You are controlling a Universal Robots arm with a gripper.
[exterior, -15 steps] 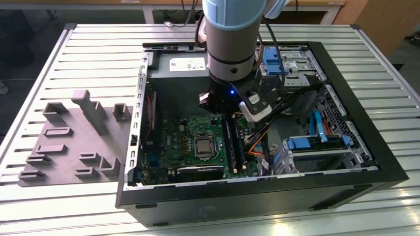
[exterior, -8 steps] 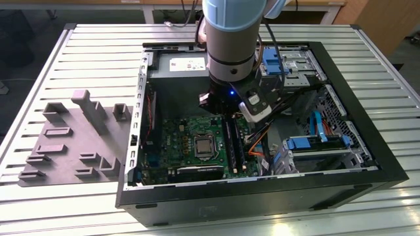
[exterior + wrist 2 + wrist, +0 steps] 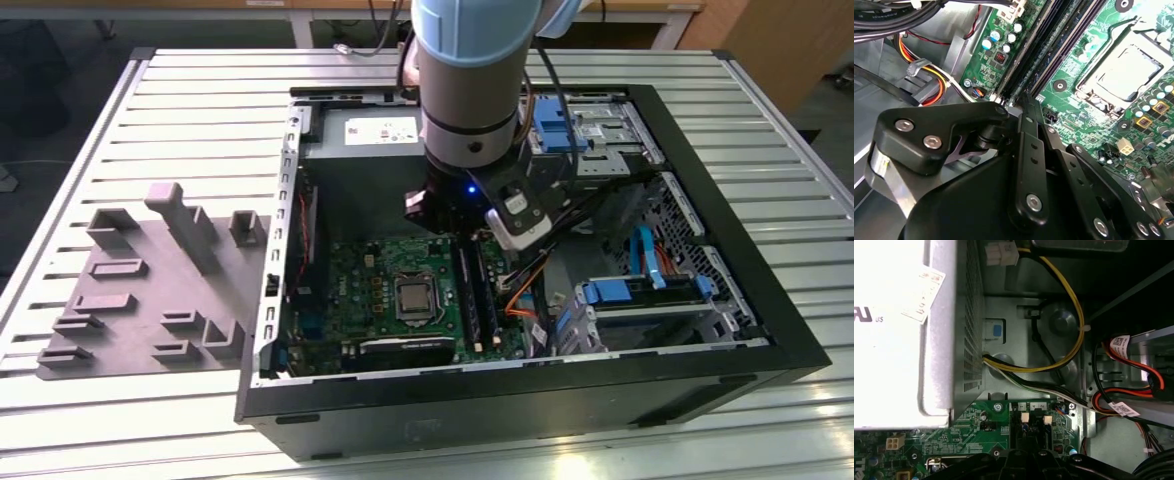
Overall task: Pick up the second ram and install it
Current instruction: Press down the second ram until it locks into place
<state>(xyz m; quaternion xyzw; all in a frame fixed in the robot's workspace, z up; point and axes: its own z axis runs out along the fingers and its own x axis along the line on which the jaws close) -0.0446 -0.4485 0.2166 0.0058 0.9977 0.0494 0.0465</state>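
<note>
My gripper [image 3: 447, 228] hangs inside the open computer case [image 3: 307, 400], over the green motherboard [image 3: 380, 270]. In the second wrist view its black fingers [image 3: 1030, 145] come together at the tip, shut, with nothing visible between them. The tip sits just above the far end of the memory slots [image 3: 1074, 35]. Two long dark sticks [image 3: 477, 295] lie side by side in those slots, beside the processor socket [image 3: 415, 297]. I cannot tell which of them is the second ram. In the first wrist view the slot ends with pale latches [image 3: 1025, 417] show just beyond the gripper body [image 3: 1024, 462].
A grey holder tray [image 3: 147, 290] with upright blocks lies on the slatted table at the exterior view's left. The silver power supply [image 3: 904, 330] sits close behind the slots. Yellow, red and black cables [image 3: 1074, 330] and blue drive bays [image 3: 641, 292] crowd the case's other side.
</note>
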